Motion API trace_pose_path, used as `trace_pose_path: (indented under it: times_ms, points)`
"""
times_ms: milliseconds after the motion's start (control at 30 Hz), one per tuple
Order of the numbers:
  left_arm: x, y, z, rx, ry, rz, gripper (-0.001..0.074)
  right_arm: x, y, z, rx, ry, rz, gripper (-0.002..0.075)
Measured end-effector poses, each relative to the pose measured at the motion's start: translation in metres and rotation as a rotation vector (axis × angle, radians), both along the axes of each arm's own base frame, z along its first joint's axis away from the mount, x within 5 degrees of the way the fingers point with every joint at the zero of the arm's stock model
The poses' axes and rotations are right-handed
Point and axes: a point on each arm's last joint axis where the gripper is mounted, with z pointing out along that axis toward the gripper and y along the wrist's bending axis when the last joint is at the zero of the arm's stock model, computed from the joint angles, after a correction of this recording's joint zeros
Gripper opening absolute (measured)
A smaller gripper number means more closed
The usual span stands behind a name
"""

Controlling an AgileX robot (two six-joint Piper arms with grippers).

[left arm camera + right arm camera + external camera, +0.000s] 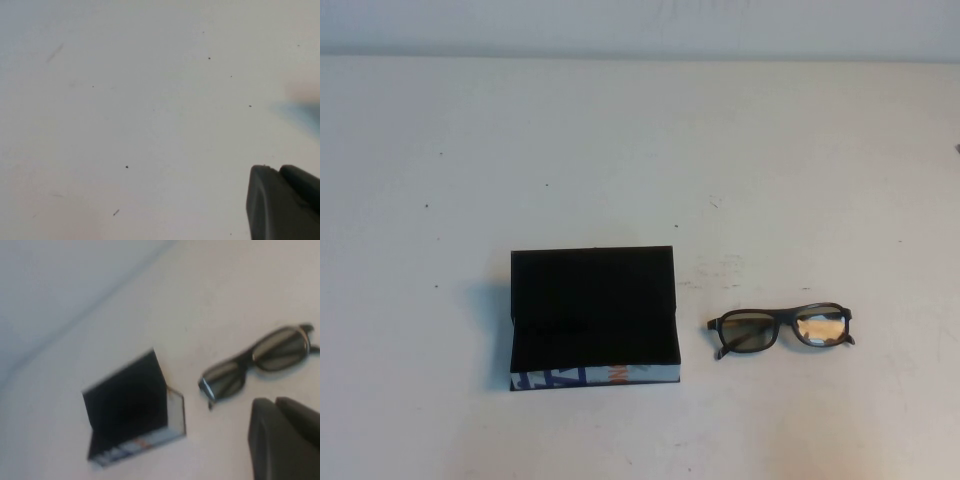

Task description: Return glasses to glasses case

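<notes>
The glasses case (592, 318) sits left of centre on the white table, its lid raised and its dark inside showing, the white printed side toward me. The black-rimmed glasses (781, 329) lie on the table just right of the case, apart from it. Neither gripper shows in the high view. In the right wrist view, my right gripper (274, 401) is shut and empty, above the table near the glasses (257, 361), with the case (132, 410) farther off. In the left wrist view, my left gripper (277, 169) is shut and empty over bare table.
The white table (620, 150) stretches back to a pale wall. Small dark specks (126, 166) mark its surface under the left arm.
</notes>
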Motion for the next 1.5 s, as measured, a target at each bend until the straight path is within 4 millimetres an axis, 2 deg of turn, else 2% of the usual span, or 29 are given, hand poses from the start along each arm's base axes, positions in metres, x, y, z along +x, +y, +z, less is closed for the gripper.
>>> trace_pose_path:
  times_ms: [100, 267, 500, 700, 800, 967, 1100, 1233, 1500]
  points:
    - [0.000, 0.000, 0.000, 0.000, 0.000, 0.000, -0.0001, 0.007, 0.008, 0.019, -0.160, 0.140, 0.157, -0.0014]
    - [0.000, 0.000, 0.000, 0.000, 0.000, 0.000, -0.0001, 0.032, 0.010, 0.047, -0.378, 0.304, 0.337, -0.0014]
    - [0.000, 0.000, 0.000, 0.000, 0.000, 0.000, -0.0001, 0.076, 0.011, 0.066, -0.547, 0.426, 0.514, -0.0014]
    - [0.000, 0.000, 0.000, 0.000, 0.000, 0.000, -0.0001, 0.111, 0.032, 0.068, -0.719, 0.452, 0.689, -0.0014]
    - [0.000, 0.000, 0.000, 0.000, 0.000, 0.000, -0.0001, 0.131, 0.052, 0.063, -0.859, 0.445, 0.832, -0.0014]
    - [0.000, 0.000, 0.000, 0.000, 0.000, 0.000, -0.0001, 0.154, 0.089, 0.052, -1.054, 0.319, 1.126, -0.0014]
    - [0.000, 0.000, 0.000, 0.000, 0.000, 0.000, -0.0001, 0.171, 0.102, 0.041, -1.222, 0.156, 1.340, 0.0004]
    - [0.000, 0.000, 0.000, 0.000, 0.000, 0.000, -0.0001, 0.187, 0.105, 0.032, -1.386, 0.025, 1.449, 0.0081]
    - [0.000, 0.000, 0.000, 0.000, 0.000, 0.000, -0.0001, 0.224, 0.117, 0.022, -1.491, -0.081, 1.414, 0.0395]
